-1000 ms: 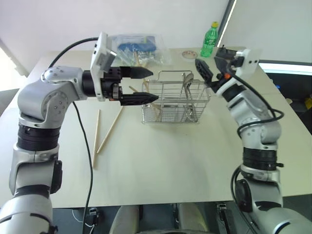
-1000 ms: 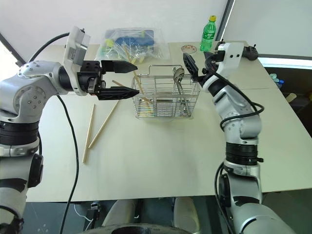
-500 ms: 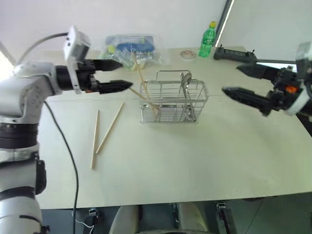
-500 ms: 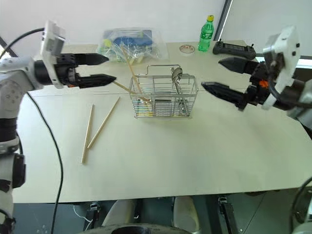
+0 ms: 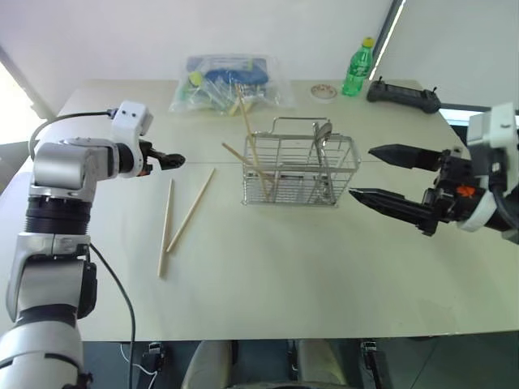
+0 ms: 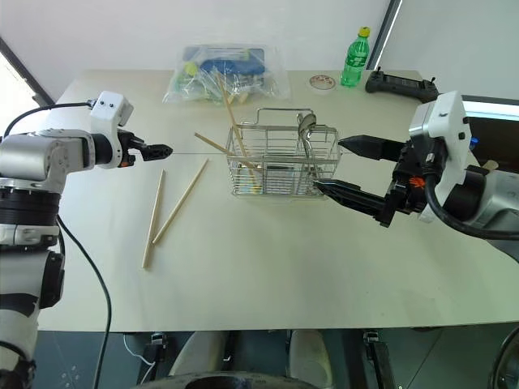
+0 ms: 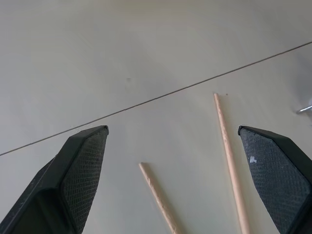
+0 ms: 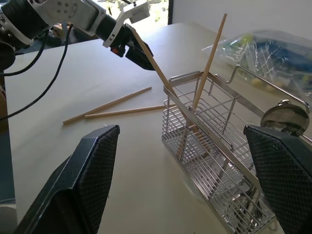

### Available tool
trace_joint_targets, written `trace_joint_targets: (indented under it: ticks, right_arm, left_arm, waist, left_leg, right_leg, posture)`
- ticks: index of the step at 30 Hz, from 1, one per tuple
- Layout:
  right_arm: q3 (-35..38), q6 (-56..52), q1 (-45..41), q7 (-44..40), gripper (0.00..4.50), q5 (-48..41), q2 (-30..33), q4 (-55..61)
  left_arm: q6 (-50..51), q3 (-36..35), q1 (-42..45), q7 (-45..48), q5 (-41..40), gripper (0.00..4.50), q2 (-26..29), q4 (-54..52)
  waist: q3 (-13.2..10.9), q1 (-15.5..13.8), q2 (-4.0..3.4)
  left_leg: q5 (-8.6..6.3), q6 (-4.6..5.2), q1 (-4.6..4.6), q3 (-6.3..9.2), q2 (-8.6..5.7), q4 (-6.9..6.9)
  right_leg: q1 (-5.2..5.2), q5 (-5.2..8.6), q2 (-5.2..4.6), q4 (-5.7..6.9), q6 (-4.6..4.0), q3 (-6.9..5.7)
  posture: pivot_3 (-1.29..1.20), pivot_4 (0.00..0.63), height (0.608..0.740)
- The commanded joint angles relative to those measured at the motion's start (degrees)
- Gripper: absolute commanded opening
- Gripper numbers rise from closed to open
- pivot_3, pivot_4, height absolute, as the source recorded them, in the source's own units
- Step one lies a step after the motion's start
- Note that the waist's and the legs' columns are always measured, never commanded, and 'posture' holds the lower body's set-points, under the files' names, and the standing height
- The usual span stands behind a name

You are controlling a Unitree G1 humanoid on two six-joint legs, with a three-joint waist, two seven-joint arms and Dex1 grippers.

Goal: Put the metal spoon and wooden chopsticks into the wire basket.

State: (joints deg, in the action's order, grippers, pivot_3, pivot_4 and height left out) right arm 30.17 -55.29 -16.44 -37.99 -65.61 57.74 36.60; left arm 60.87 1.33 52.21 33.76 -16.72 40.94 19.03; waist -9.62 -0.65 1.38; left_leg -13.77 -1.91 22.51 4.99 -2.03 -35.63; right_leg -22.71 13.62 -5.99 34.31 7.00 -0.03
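Wooden chopsticks [image 5: 180,212] lie toward the worktop's [image 5: 284,284] left edge; two more lean inside the wire basket [image 5: 300,170] with the metal spoon [image 5: 321,142]. Our left pincer [image 5: 166,160] hovers wide above the loose pair; our right pincer [image 5: 389,174] gapes empty.

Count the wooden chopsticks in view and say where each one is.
4. Two chopsticks stand leaning in the wire basket: one steep, one slanting low over its left end. Two lie on the table left of the basket. More could be hidden behind the wires.
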Motion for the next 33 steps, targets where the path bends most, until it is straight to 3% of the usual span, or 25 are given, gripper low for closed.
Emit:
trace_joint_targets:
  ticks: [1, 9, 23, 26, 33]
  right_arm:
    - [2.4, 1.1, -0.6, 1.0, 4.18, -1.5, 1.4, 0.3]
    - [2.3, 1.9, 1.5, 4.6, 4.18, -3.2, 0.5, 2.9]
    - [1.3, 3.6, 2.6, 9.3, 4.18, -5.7, 0.0, 3.3]
    - [1.3, 4.0, 3.3, 9.4, 4.22, -5.5, 0.1, 3.3]
    - [1.5, 4.8, 4.4, 9.7, 4.22, -6.0, 0.4, 3.3]
  left_arm:
    - [1.5, -1.3, 1.3, -3.0, 1.7, 4.5, -0.6, 0.2]
    - [11.6, -4.6, 2.6, -17.2, 6.3, 4.5, -7.6, 6.0]
    - [20.6, -5.9, 3.0, -17.6, 4.7, 4.5, -11.9, 7.2]
    - [21.6, -6.8, 2.6, -17.6, 4.4, 3.74, -12.1, 7.5]
    - [21.9, -8.2, 3.1, -18.4, 4.9, 0.24, -12.4, 8.9]
  waist:
    - [0.0, 0.0, 0.0]
    - [0.0, 0.0, 0.07]
    - [0.0, -0.1, 0.02]
    - [0.0, -0.1, -0.01]
    - [0.1, -0.1, -0.01]
  left_leg:
    - [0.0, 0.0, -0.01, 0.0, 0.0, 0.06]
    - [0.0, 0.0, -0.03, 0.01, -0.01, 0.05]
    - [0.0, -0.02, -0.06, 0.0, -0.03, 0.05]
    - [0.0, -0.02, -0.07, -0.01, -0.03, 0.05]
    - [0.0, -0.02, -0.08, -0.01, -0.07, 0.01]
  right_leg:
    - [-0.02, 0.0, 0.0, 0.0, 0.01, 0.0]
    - [0.0, -0.01, 0.02, 0.02, 0.03, -0.03]
    - [0.03, -0.01, 0.0, 0.01, 0.02, -0.02]
    - [0.04, -0.01, -0.01, 0.01, 0.02, -0.02]
    - [0.09, -0.01, -0.07, 0.01, 0.02, -0.02]
  posture:
    - [0.0, 0.15, 0.721]
    - [0.0, 0.15, 0.721]
    - [0.0, 0.15, 0.721]
    - [0.0, 0.15, 0.721]
    - [0.0, 0.15, 0.721]
